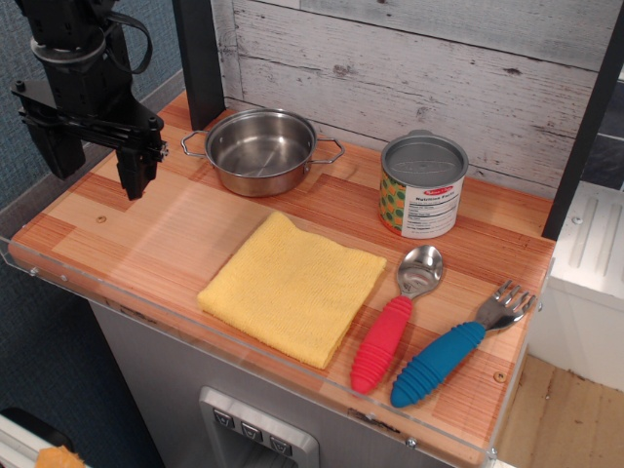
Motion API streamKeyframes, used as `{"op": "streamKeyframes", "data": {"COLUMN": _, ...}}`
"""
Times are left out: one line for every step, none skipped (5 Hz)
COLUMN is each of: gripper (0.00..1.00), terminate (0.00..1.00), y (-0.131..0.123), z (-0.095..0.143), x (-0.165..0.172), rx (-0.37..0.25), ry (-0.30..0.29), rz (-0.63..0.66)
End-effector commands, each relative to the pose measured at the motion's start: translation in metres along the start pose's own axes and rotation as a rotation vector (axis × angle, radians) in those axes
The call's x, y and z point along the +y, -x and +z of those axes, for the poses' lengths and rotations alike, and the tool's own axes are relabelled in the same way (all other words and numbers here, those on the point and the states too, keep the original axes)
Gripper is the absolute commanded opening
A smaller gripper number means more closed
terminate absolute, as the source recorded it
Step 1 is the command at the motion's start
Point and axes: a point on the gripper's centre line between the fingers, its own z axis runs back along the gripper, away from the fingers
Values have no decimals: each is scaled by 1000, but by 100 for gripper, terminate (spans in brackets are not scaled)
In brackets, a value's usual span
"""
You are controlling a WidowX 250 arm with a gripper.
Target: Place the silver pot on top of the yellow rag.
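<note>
Standing at the back of the wooden counter (136, 255), the shallow round shiny stainless-steel pot (260, 151) is upright and empty, its two thin wire loop handles pointing left and right, so its long axis runs across the frame. The black robot gripper (97, 166) hangs over the counter's left end, near the pot's left handle but apart from it; the pot lies to the gripper's right in the picture. Its fingers appear parted with nothing between them, one finger far clearer than the other. The square pale-yellow terry rag (291, 288) lies flat in front of the pot, just apart from it, bare on top.

Count: one pot, one rag, one labelled tin can with a grey lid (422, 185), one red-handled spoon (395, 317), one blue-handled fork (458, 346). The pot is judged not yet grasped.
</note>
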Motion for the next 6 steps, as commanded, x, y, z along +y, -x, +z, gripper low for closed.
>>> {"op": "streamKeyframes", "data": {"gripper": 100, "terminate": 0, "y": 0, "z": 0, "x": 0, "rx": 0, "ry": 0, "rz": 0}}
{"op": "streamKeyframes", "data": {"gripper": 100, "terminate": 0, "y": -6, "z": 3, "x": -4, "rx": 17, "ry": -6, "rz": 150}}
{"op": "streamKeyframes", "data": {"gripper": 100, "terminate": 0, "y": -18, "z": 5, "x": -10, "rx": 40, "ry": 5, "rz": 331}}
{"op": "streamKeyframes", "data": {"gripper": 100, "terminate": 0, "y": -40, "z": 5, "x": -19, "rx": 70, "ry": 69, "rz": 474}}
{"op": "streamKeyframes", "data": {"gripper": 100, "terminate": 0, "y": -62, "z": -1, "x": -32, "rx": 41, "ry": 89, "rz": 619}}
{"op": "streamKeyframes", "data": {"gripper": 100, "terminate": 0, "y": -73, "z": -4, "x": -38, "rx": -14, "ry": 81, "rz": 761}}
